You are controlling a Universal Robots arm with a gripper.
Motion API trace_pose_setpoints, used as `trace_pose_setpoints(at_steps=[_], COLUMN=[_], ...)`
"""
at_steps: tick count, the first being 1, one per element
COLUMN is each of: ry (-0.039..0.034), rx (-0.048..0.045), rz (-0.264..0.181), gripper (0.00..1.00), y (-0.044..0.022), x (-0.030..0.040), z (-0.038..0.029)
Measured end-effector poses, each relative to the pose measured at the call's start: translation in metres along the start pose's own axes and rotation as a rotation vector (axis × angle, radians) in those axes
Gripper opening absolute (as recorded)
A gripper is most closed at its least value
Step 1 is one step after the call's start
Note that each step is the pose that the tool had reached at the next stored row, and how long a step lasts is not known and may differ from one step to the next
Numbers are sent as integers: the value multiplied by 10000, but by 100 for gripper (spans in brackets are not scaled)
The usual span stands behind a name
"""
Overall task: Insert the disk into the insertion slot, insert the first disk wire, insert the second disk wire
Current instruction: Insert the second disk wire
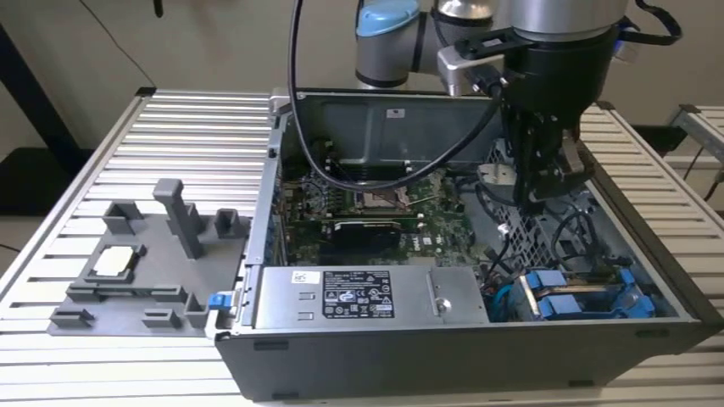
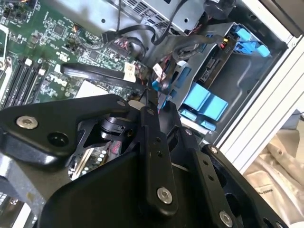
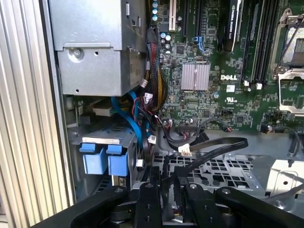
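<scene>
Pincer position: inside the open case, reaching down from the arm over the side of the case on the exterior view's right. Its fingers are drawn nearly together around the end of a black wire. In the second wrist view a small blue-tipped connector sits at the fingertips.

Disk location: seated in its blue carrier within the slot, at the near corner of the case on the exterior view's right. Two blue tabs stand at the slot's edge. The pincer hangs farther back in the case, apart from the disk.

Obstructions:
- A bundle of coloured leads runs between the power supply and the board, ending just beside the tabs.
- Loose black wires with pale plugs lie across a perforated plate, close to the fingertips.
- A thick black cable from the arm hangs in a loop over the board.

Surroundings: the power supply lies along the near wall, next to the slot. A ribbed heatsink sits on the board. A grey tray with upright posts stands on the slatted counter, on the exterior view's left of the case and well apart from the pincer. A small pale part rests in it.
</scene>
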State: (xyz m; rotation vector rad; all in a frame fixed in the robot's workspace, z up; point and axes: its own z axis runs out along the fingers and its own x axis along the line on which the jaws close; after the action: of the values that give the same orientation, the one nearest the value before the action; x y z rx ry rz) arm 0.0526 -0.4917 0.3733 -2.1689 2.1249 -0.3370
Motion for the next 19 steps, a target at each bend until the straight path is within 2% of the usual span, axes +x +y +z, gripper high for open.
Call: trace_pose_setpoints(at_steps=[2, 11, 14, 15, 19], ry=[-5, -25, -30, -32, -38], rx=[33, 43, 45, 46, 49], rz=[-30, -114, -139, -147, -179], gripper=[27, 27, 24, 18, 16], y=[2, 4, 4, 4, 4], x=[-2, -2, -2, -2, -2], z=[15, 19, 19, 19, 19])
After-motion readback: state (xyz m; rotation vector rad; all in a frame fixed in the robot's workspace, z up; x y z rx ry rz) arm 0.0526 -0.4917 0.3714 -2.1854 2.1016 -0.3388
